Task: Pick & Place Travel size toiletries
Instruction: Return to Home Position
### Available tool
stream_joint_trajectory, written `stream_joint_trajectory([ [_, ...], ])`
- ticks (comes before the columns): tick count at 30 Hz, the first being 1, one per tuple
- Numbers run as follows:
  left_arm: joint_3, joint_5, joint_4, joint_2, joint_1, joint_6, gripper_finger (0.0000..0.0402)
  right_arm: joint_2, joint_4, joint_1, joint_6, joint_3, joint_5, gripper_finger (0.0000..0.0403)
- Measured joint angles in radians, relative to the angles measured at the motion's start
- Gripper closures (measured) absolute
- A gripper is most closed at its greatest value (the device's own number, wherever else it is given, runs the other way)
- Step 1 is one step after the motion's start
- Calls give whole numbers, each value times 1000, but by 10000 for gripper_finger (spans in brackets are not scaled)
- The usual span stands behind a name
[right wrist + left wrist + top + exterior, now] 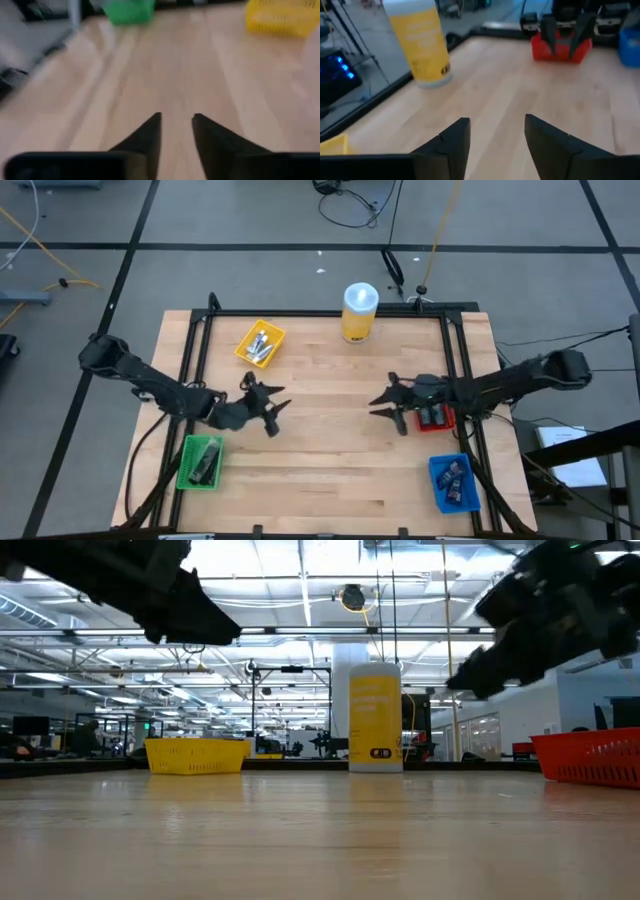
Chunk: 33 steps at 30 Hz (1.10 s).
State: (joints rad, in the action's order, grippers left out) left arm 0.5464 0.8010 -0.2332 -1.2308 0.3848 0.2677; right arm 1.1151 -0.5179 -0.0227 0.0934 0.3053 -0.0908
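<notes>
- My left end effector (279,416) hovers above the counter (330,470), left of centre, between the yellow bin (278,336) and the green bin (183,470).
- Its fingers (454,142) are about half open with nothing between them, only bare wood below.
- My right end effector (374,407) hangs right of centre, facing the left one. It is just beside the red bin (447,420), with its arm crossing over that bin.
- Its fingers (150,131) stand parted by a narrower gap and are likewise empty.
- The travel size toiletries (261,344) lie inside the bins. There are silver tubes in the yellow one, dark pieces in the green one and dark blue sachets in the blue bin (436,480) at the near right corner.
- The red bin holds dark items too (partly hidden by my arm, so I cannot tell which).
- The yellow canister (359,312) stands upright at the far edge, well apart from both end effectors.
</notes>
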Motion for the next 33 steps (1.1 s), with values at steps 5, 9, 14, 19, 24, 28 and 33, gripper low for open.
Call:
stream_joint_trajectory([
  [5, -95, -64, -252, 1, -79, -76, 238, -282, 25, 30, 30, -103, -22, 378],
  [9, -114, -141, -284, 0, -125, -73, 253, -467, 159, 30, 31, -126, -45, 393],
  [14, -114, -214, -292, 0, -150, -64, 268, -615, 299, 31, 25, -128, -45, 393],
  [19, -114, -226, -290, 0, -151, -64, 278, -720, 335, 31, 12, -145, -45, 400],
  [24, -114, -227, -286, 0, -151, -65, 279, -818, 313, 31, 7, -207, -45, 402],
  [28, -114, -228, -286, 0, -151, -72, 279, -880, 312, 31, 7, -226, -75, 402],
  [33, -114, -264, -285, 3, -150, -78, 279, -952, 349, 43, 16, -233, -125, 402],
])
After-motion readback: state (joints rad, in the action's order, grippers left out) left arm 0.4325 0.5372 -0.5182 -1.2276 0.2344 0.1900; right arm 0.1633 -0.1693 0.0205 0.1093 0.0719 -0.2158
